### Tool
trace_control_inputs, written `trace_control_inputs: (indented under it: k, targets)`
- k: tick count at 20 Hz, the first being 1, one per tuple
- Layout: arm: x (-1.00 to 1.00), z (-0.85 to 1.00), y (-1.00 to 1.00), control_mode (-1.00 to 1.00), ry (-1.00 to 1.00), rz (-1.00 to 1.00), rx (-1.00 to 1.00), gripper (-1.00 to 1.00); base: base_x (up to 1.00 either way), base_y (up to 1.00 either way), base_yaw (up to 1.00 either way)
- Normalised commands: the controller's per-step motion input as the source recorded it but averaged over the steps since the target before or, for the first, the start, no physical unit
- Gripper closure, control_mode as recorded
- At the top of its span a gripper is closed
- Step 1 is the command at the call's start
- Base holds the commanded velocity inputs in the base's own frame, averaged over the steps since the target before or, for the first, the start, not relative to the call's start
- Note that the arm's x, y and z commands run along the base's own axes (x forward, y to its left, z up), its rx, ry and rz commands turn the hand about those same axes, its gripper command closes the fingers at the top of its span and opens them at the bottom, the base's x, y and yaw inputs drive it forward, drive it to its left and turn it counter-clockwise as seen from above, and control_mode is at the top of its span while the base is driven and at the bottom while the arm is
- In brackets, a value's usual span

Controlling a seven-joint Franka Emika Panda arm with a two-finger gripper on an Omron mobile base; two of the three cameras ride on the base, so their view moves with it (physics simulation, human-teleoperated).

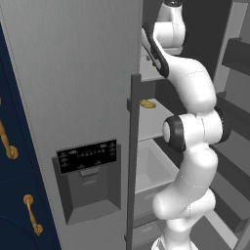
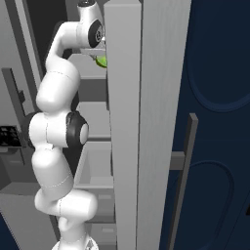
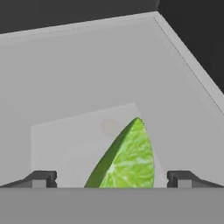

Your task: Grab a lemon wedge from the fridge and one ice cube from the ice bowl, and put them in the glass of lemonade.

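A: Item one, pincer: standing wide open, gripping nothing, finger tips showing dark at either side in the hand view, well apart.

B: Item two, lemon wedge: lying between those two tips, touching neither as far as visible. Showing green rind on the left edge, pale yellow-green flesh facing the camera, pointed end rising upward in that view.

A: Resting on?

B: Sitting on a pale grey shelf inside the fridge, a slightly lighter square patch lying beneath it. Shelf edge running diagonally at the upper right, dark interior lying beyond.

A: Same wedge from the right base view?

B: Appearing as a small green spot just beside the edge of the open fridge door, tucked under the white wrist on an upper shelf level.

A: Item three, arm: rising from the base, bending at a dark elbow joint, reaching up and into the open compartment.

B: Item four, dispenser panel: sitting dark on the closed grey door, in the left base view.

A: Item five, small yellowish object: lying on a lower shelf; identity not being clear.

B: Item six, navy cabinets with gold handles: flanking the fridge at the left.
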Motion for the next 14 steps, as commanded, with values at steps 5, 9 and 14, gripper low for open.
trace_control_inputs:
  k: [5,9,14]
  targets:
    - [0.0,-0.5,0.0,-1.0,0.08,-0.04,0.0,-1.0,0.0,0.0,0.0]
    - [0.0,-0.28,0.0,-1.0,0.09,0.0,0.0,-1.0,0.0,0.0,0.0]
    - [0.0,-0.16,0.0,-1.0,0.05,0.0,0.0,1.0,0.0,0.0,0.0]
